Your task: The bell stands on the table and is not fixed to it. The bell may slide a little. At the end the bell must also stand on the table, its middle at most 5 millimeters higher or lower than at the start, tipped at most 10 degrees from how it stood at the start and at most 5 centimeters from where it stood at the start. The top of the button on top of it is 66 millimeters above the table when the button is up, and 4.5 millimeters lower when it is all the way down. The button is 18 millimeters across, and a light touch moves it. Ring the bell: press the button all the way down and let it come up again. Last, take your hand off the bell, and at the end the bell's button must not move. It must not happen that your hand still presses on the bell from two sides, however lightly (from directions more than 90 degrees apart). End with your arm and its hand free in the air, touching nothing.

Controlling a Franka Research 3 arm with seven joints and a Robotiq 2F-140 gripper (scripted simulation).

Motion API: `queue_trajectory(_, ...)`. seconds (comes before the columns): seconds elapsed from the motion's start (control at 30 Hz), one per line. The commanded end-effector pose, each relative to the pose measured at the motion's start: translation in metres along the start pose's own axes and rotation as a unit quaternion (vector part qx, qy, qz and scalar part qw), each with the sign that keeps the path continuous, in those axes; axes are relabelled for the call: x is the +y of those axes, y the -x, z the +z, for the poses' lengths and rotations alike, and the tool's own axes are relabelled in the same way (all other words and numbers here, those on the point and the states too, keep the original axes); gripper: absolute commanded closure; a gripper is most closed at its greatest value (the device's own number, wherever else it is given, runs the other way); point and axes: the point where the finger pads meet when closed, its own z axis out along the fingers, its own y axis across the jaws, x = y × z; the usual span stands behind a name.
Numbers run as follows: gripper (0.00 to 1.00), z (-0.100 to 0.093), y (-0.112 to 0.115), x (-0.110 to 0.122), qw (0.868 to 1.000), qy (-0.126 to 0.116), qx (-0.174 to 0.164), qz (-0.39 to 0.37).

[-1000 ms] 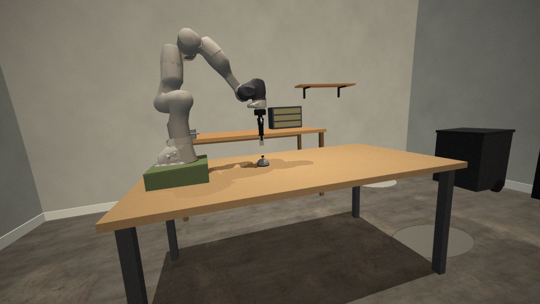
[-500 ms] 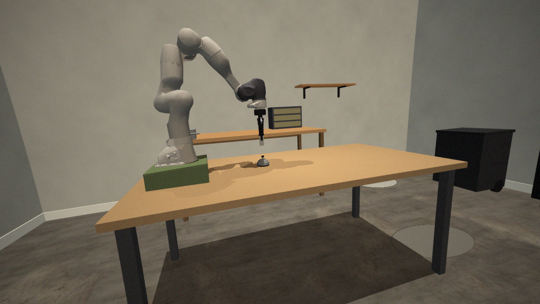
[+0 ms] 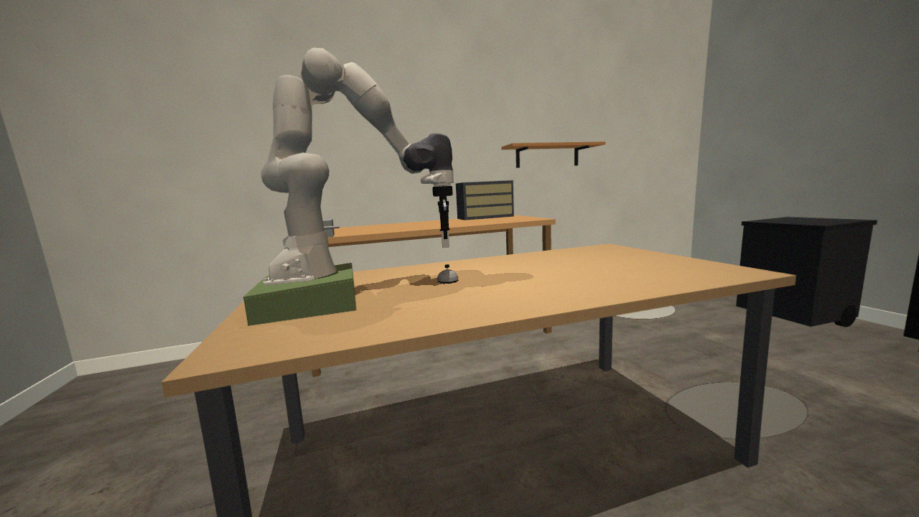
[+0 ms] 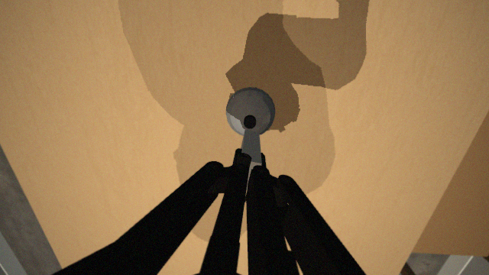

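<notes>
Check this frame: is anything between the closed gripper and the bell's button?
Nothing visible. The gripper, shut and holding nothing, hangs above the bell, with only open air down to the button.

Grey bell (image 3: 446,276) upright on table (image 3: 578,289)

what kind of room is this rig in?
Likely a workshop or lab room: the arm stands on a green block on a wooden table, with a workbench carrying a drawer unit, a wall shelf and a black wheeled cabinet.

gripper (image 3: 444,244) closed, empty, pointing down; above bell (image 3: 446,276), apart; bell upright on table (image 3: 578,283)
</notes>
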Motion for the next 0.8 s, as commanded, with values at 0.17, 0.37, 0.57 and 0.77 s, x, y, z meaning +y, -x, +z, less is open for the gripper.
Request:
queue_trajectory(0.17,1.0,0.007,0.0,0.0,1.0,0.0,0.0,0.001)
queue_trajectory(0.37,1.0,0.015,0.0,0.002,1.0,0.0,0.0,0.001)
queue_trajectory(0.57,1.0,0.024,0.0,0.003,1.0,0.0,0.0,0.001)
queue_trajectory(0.77,1.0,0.034,0.0,0.004,1.0,0.0,0.0,0.001)
